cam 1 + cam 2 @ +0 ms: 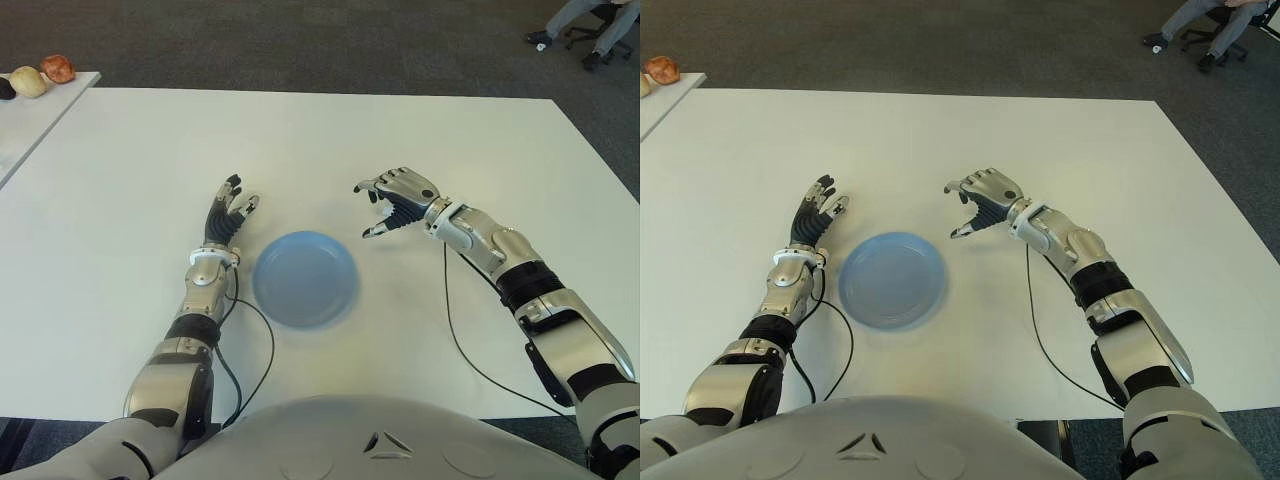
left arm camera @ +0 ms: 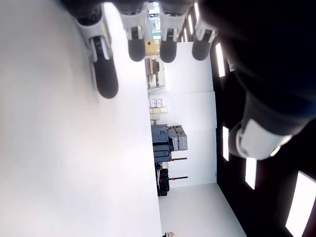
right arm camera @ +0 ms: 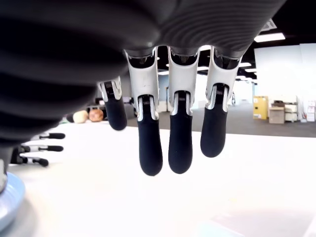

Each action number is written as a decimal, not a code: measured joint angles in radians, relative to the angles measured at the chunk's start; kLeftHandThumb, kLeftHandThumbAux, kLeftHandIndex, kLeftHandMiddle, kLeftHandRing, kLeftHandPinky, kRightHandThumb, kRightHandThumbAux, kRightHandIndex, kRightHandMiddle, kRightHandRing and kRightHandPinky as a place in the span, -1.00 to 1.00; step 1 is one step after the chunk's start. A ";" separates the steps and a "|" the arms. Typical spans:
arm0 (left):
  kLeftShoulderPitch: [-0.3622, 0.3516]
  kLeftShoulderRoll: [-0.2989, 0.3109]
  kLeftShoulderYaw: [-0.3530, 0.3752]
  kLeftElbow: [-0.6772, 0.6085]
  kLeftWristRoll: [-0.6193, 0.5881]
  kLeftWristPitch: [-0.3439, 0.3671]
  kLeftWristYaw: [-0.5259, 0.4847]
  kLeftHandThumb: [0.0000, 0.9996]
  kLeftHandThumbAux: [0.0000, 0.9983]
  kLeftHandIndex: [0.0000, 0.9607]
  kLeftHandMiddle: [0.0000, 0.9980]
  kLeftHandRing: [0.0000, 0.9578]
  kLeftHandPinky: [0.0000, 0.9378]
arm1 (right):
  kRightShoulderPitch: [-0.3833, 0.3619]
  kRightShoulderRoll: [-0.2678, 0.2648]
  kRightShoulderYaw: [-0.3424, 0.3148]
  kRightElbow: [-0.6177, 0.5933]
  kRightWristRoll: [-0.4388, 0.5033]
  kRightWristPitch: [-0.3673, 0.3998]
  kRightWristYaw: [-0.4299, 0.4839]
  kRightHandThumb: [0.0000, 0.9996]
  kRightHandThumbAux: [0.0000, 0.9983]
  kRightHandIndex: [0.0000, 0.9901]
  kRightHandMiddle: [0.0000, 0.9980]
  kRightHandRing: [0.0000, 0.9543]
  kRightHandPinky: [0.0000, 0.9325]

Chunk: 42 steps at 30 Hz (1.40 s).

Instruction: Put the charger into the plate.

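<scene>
Charger partly in view between my right hand's thumb and fingers: I see only the empty blue plate (image 1: 305,278) on the white surface (image 1: 330,140), with my left hand holding nothing. My left hand (image 1: 226,216) shows just left of the plate, fingers spread; my right hand (image 1: 398,199) hovers beyond the plate's right rim, fingers loosely apart. I would put the charger into the plate.

My arms wear silver shells with black joints; each hand (image 1: 228,212) has black-tipped fingers (image 3: 150,148), thin black cables trailing.
</scene>
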 measured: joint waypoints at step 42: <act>0.006 0.015 -0.016 0.005 0.006 -0.014 0.001 -1.00 0.08 -0.89 -0.79 -0.80 -0.78 | -0.036 -0.016 0.058 0.286 -0.037 -0.039 -0.163 -0.50 -0.66 -1.00 -1.00 -1.00 -1.00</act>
